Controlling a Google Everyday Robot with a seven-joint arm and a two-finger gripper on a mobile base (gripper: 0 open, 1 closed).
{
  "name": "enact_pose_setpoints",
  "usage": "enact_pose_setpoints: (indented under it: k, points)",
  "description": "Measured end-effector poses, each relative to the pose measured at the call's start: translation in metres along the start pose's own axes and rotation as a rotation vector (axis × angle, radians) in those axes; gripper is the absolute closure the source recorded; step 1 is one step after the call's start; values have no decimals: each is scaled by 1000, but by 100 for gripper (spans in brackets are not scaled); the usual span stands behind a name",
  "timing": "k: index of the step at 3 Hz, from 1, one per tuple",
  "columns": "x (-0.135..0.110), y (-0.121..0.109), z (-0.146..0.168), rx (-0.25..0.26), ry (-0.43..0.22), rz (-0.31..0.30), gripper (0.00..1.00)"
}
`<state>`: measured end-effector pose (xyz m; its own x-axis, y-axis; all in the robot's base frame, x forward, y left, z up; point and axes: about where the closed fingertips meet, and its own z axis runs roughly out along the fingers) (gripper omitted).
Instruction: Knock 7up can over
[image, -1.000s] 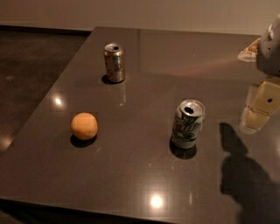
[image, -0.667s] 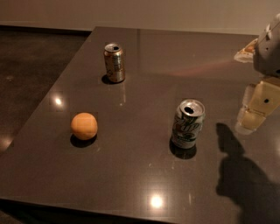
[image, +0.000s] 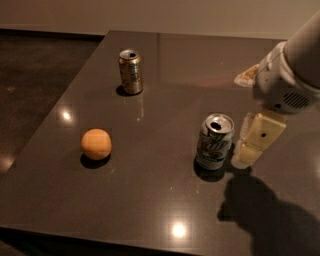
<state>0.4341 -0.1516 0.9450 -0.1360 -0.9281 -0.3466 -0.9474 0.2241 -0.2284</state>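
The 7up can (image: 215, 141) stands upright on the dark table (image: 165, 80), right of the middle, silver-white with green lettering and an open silver top. My gripper (image: 252, 142) hangs from the white arm at the right edge of the view. It is just to the right of the can, at about the can's height, with a small gap between its cream fingers (image: 260, 137) and the can's side.
A gold-brown can (image: 130, 71) stands upright at the back left. An orange (image: 96, 143) lies on the left part of the table. The table's left edge drops to a dark floor (image: 35, 70). The arm's shadow falls on the front right of the table.
The arm and gripper have moved left and closer to the 7up can. The can, the gold-brown can and the orange have not moved.
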Motion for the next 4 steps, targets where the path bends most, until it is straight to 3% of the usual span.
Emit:
enact_pose_setpoints:
  k: [1,3,4]
  points:
    - [-9,6,23,1,-37,-4,0]
    - [-19,7,52,-42,-116,10,0]
    - [-19,6,57,-67,-150,19,14]
